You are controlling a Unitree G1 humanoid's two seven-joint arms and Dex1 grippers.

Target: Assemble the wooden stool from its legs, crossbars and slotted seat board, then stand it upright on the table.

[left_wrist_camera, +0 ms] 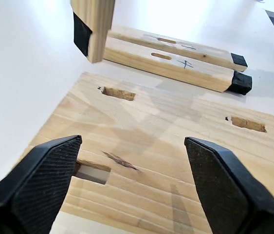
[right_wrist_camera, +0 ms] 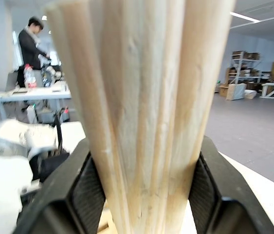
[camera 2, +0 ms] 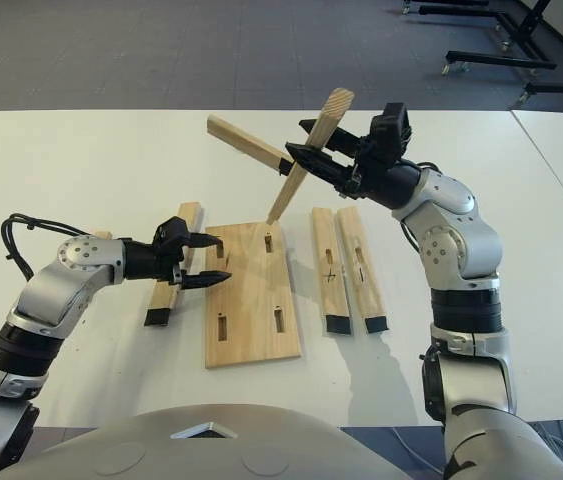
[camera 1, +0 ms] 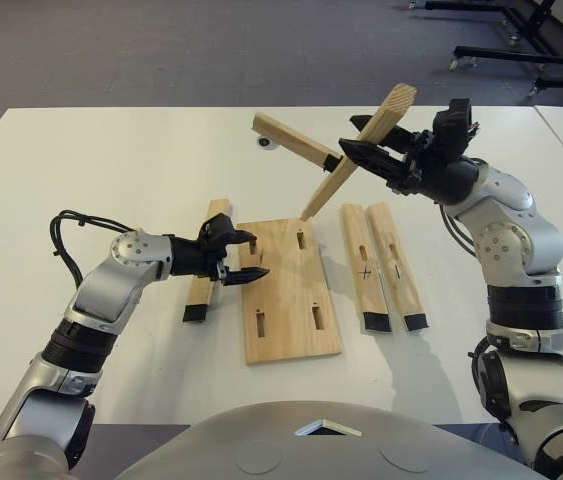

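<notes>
The slotted seat board (camera 1: 286,290) lies flat at the middle of the table. My left gripper (camera 1: 243,258) is open low over the board's left edge, its fingers (left_wrist_camera: 39,185) either side of a slot (left_wrist_camera: 93,171). One leg (camera 1: 201,290) lies left of the board, partly hidden by that gripper. Two legs (camera 1: 363,265) (camera 1: 397,262) lie side by side to the board's right. My right gripper (camera 1: 361,155) is shut on a long wooden piece (camera 1: 361,150), held tilted in the air and crossed with a second piece (camera 1: 291,138). Its lower end (camera 1: 308,212) hovers at the board's far edge.
The white table (camera 1: 81,180) has free room at the left and far right. A small grey-white object (camera 1: 264,143) sits on the table beneath the raised pieces. Black wheeled stand bases (camera 1: 506,50) are on the floor beyond the table.
</notes>
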